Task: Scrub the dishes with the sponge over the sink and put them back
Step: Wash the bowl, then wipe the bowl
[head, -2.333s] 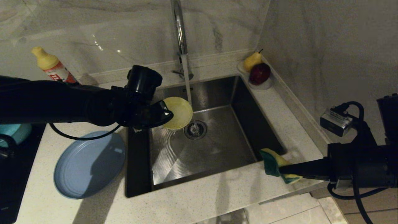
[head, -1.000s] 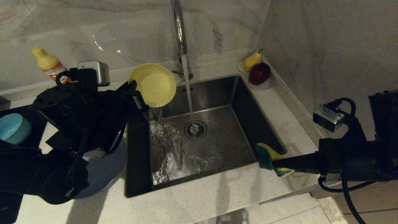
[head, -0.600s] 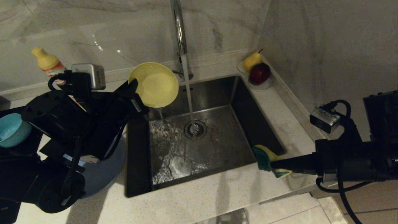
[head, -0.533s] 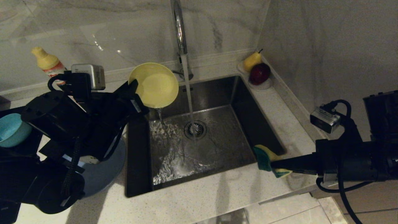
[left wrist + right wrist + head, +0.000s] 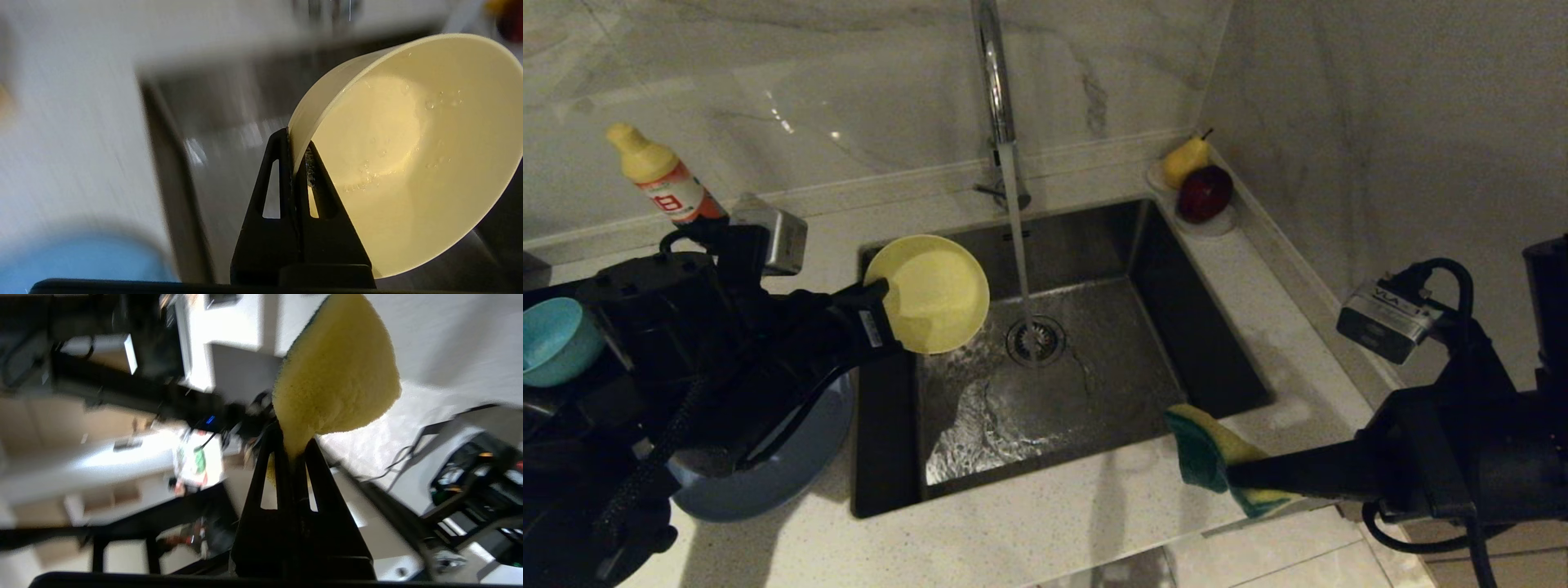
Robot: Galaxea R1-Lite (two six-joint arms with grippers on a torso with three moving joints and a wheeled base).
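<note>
Over the sink's (image 5: pixel 1045 384) left edge hangs the yellow bowl (image 5: pixel 935 294), tipped on its side, rim pinched by the closed left end effector (image 5: pixel 876 304).
- Change: a second ago the bowl was raised near the tap (image 5: pixel 996 90) and pouring out; now it sits lower, emptied. Rinse judged done; scrubbing or return comes next.
- Right end effector (image 5: pixel 1232 475), clamped on the sponge (image 5: pixel 1207 457), has drifted left across the sink's front right corner.
- Left wrist view alone shows droplets inside the bowl; head view alone shows teal bowl (image 5: pixel 551 343) left of the sink.
</note>
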